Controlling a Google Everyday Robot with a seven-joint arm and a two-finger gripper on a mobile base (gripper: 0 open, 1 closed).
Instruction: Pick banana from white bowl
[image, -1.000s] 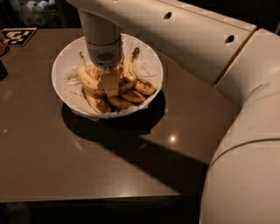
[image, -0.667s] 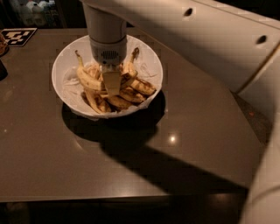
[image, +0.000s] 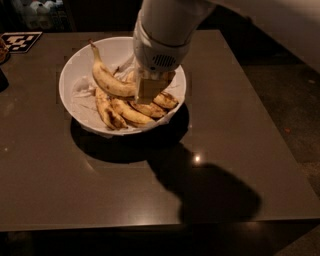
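Note:
The white bowl stands on the dark table, lined with crumpled white paper. The banana, long and yellow with brown speckles, has its dark-tipped stem pointing up and left over the bowl's far rim. My gripper comes down from above over the bowl's middle and is shut on the banana's right end, holding it a little above the others. Several shorter, browner bananas lie in the bowl beneath it.
The brown table reaches its front edge near the bottom and its right edge next to the floor. A black-and-white marker tag lies at the back left. A dark object sits at the left edge.
The gripper has risen from among the bananas with the long banana in it. The banana now stands clear of the pile, stem up and to the left.

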